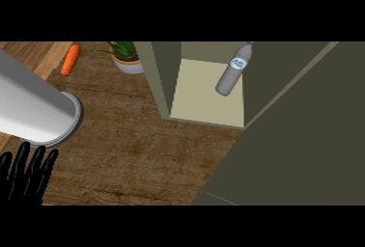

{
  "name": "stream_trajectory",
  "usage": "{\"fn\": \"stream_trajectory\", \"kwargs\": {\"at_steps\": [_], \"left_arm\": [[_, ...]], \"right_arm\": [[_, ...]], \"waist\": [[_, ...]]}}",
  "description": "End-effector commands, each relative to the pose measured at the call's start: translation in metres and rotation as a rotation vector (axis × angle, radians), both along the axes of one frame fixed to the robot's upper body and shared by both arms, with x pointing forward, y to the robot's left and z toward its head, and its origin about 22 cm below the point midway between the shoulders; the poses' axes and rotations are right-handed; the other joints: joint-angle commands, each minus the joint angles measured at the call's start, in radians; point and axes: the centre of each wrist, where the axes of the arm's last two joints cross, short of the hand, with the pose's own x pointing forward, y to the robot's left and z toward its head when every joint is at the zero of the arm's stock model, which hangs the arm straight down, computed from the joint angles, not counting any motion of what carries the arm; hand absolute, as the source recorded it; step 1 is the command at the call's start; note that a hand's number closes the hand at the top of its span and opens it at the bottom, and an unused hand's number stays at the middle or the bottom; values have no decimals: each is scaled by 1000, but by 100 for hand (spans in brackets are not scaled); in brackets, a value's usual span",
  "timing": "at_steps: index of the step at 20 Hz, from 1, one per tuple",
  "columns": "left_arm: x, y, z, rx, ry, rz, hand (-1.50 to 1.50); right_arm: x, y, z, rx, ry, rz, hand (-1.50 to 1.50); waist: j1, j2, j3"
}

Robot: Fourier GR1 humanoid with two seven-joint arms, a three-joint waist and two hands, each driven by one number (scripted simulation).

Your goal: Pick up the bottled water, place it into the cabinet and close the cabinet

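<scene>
The bottled water [234, 70], grey with a blue-and-white label and a blue cap, stands inside the open cabinet [208, 99] on its pale shelf, near the right wall. No hand touches it. My left hand [25, 176] shows at the lower left corner, fingers straight and pointing up, far from the bottle. Its grey forearm [34, 106] runs along the left edge above it. The cabinet door [306, 140] is swung wide open and fills the right side of the view. My right hand does not show.
An orange carrot [70, 59] lies at the upper left of the wooden counter [143, 149]. A potted green plant [127, 58] stands just left of the cabinet's left wall.
</scene>
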Motion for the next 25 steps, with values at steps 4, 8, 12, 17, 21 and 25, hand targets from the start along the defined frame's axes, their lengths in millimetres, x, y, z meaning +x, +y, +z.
{"fn": "stream_trajectory", "kwargs": {"at_steps": [4, 8, 12, 17, 21, 25], "left_arm": [[-3, 5, -3, -12, 14, 30, -150], [-3, 4, -1, -7, 5, -3, -150], [-1, 6, 2, -1, -11, -17, -150], [-2, 6, -8, -12, 11, -35, -150], [0, 11, -3, -13, 12, -26, -150], [1, 7, -1, -32, 18, -19, -150]], "right_arm": [[31, -2, -13, 118, 145, -391, 150], [51, -7, -16, 127, 154, -473, 150], [87, -4, -17, 137, 178, -577, 150], [143, 23, -3, 129, 209, -661, 150], [193, 39, 14, 130, 242, -704, 150], [229, 70, 34, 118, 248, -700, 150]], "waist": [[-31, 4, 4], [-10, 5, 5], [14, 1, 7], [18, -3, 9], [14, -6, 12], [-16, -15, 13]]}}
